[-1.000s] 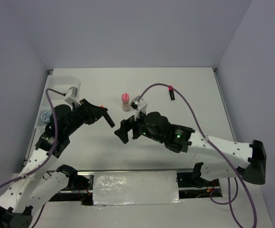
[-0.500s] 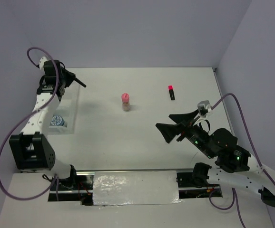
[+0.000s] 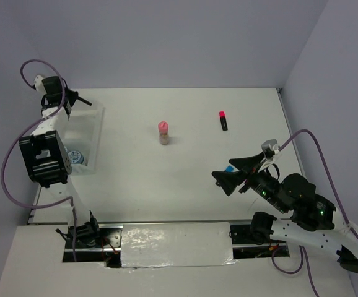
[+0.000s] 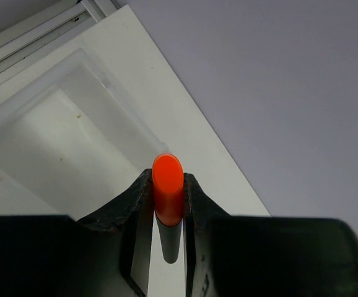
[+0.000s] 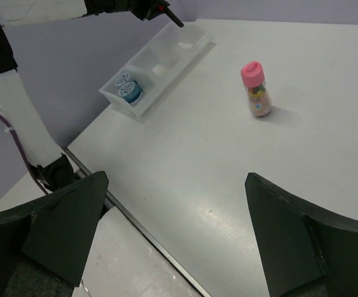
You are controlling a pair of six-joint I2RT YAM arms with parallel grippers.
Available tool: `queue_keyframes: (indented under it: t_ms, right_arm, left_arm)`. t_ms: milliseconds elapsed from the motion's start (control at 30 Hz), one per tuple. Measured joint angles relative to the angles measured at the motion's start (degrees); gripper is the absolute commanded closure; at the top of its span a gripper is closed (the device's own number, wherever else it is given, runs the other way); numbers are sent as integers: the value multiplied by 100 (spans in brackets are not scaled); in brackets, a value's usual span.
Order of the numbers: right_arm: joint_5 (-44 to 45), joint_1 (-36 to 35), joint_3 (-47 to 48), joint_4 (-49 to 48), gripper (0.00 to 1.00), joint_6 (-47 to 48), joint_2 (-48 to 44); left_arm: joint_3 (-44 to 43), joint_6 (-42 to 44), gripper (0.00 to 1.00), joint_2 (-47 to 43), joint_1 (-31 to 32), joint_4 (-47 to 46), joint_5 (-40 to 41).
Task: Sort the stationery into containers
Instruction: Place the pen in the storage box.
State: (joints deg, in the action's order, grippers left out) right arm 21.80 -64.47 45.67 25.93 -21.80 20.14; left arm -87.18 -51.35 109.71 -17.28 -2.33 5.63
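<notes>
White tabletop [image 3: 185, 185] | left hand [image 4: 168, 193] has swung from the middle to the upper left, squeezing the orange marker [image 4: 168, 179] over the tray [image 3: 97, 121] | right hand [image 3: 223, 176] wide open, empty, lower right | drop looks next

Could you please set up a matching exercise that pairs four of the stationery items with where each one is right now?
Items:
1. orange marker
2. blue rolls
3. tube
4. pink marker

Places:
A. standing upright on the table
B. lying flat on the table, far right
C. clamped in the left gripper
D. in the near end compartment of the tray

Pairs: 1-C, 2-D, 3-A, 4-B
</notes>
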Motion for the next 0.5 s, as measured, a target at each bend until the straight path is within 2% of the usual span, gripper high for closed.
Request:
queue_keyframes:
  t_ms: [200,233,300,367,400,500]
  right_arm:
    - [-20,0,-7,96,0,-2,85]
    - [-17,0,-15,114,0,-4,94]
    - [-17,0,-33,160,0,-4,103]
    - [-17,0,-33,201,0,-2,107]
    - [-20,0,-33,210,0,0,109]
    - [-17,0,-31,234,0,-4,166]
  left_arm:
    - [-42,22,80,455,-44,-258,57]
    - [-31,20,73,468,-48,-278,72]
    - [15,9,65,468,-55,-365,127]
    - [48,9,52,468,-72,-485,216]
    - [61,-4,42,468,-83,-496,271]
    - [63,-4,23,468,-122,-463,378]
